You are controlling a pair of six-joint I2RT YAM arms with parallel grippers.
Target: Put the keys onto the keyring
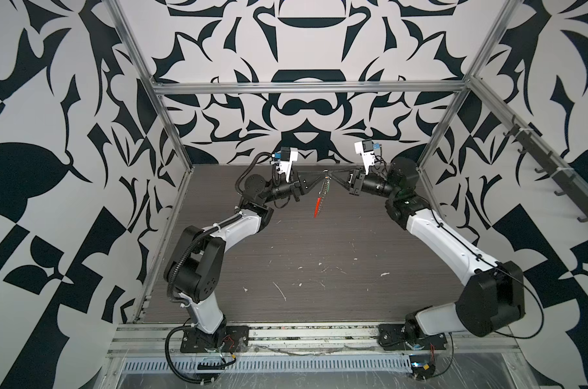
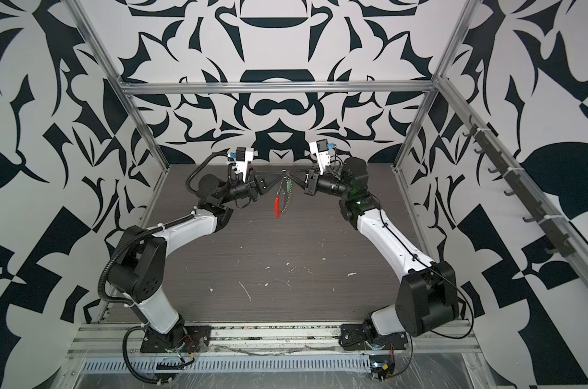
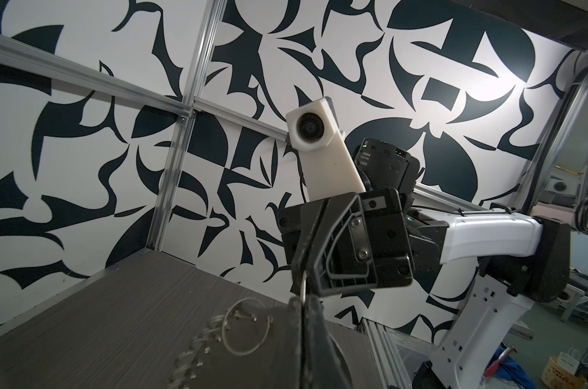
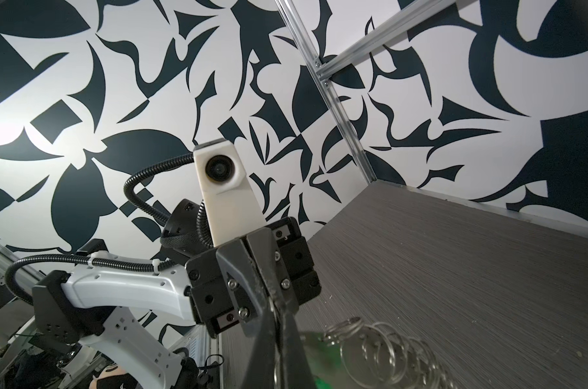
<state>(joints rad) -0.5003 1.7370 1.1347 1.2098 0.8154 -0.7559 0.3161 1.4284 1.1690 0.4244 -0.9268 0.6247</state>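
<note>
You're mid-threading here, up in the air over the far end of the tabletop (image 1: 319, 256). The left fingers (image 1: 306, 182) and right fingers (image 1: 341, 176) meet almost tip to tip. Both pairs are closed, each pinching the top of the keyring (image 1: 323, 188) with barely any wire between them. The loop hangs off that spot, clear of the tabletop. The red segment (image 1: 317, 208) is at the end away from the grip, with the silvery bits bunched above it.

In a top view the green tag (image 2: 288, 185) hangs just under the right fingers, beside the wire. The right wrist view shows it right up against them.

I can't tell whether the tag's small ring is fully on the wire or only hooked at the opening. I also can't tell if the right fingers nip that ring too.

My read is that feeding the tag on is the step in hand, maybe close to done. Next, you want the right to hold the wire steady while the left lets go and grips again. Go gentle: the wire looks thin and springy, and 2 grips this close leave little room.
</note>
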